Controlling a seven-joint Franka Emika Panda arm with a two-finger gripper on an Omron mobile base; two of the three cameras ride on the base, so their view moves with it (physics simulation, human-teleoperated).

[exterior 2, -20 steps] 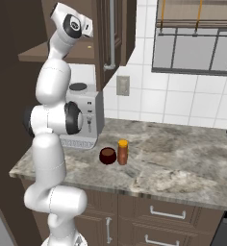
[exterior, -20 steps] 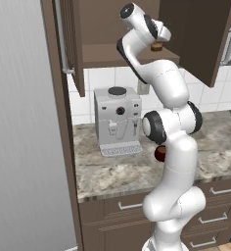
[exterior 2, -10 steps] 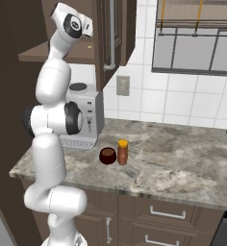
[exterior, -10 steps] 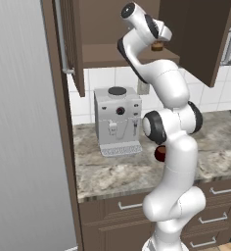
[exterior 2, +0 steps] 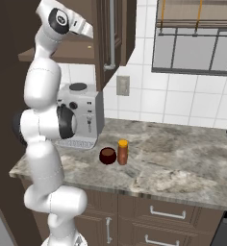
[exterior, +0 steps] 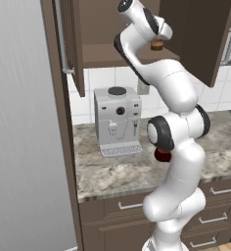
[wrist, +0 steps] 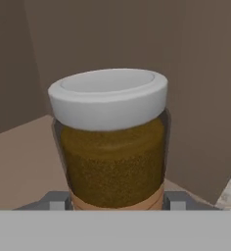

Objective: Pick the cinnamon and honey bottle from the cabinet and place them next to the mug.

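Up inside the cabinet (exterior: 196,34), with the gripper (wrist: 116,202) level with the jar (wrist: 112,142) and straddling its middle. Fingers (wrist: 56,201) just off each side of the jar near the tan label, narrowed to roughly jar width; firm contact not clear from the hand view, so grip cannot be confirmed. Jar upright on the cabinet shelf, long axis vertical, dead ahead of the hand and centred between the tips; pale lid on top, brown powder filling the glass. Seen from the left base view, jar (exterior: 157,44) set back from the front edge of the shelf, right at the hand.

Below the cabinet on the counter (exterior 2: 182,153): honey (exterior 2: 122,152) already standing just right of the mug (exterior 2: 107,155), nearly touching. Mug contents not discernible. Likely next: clamp, lift clear of the shelf, withdraw, then down beside the mug.
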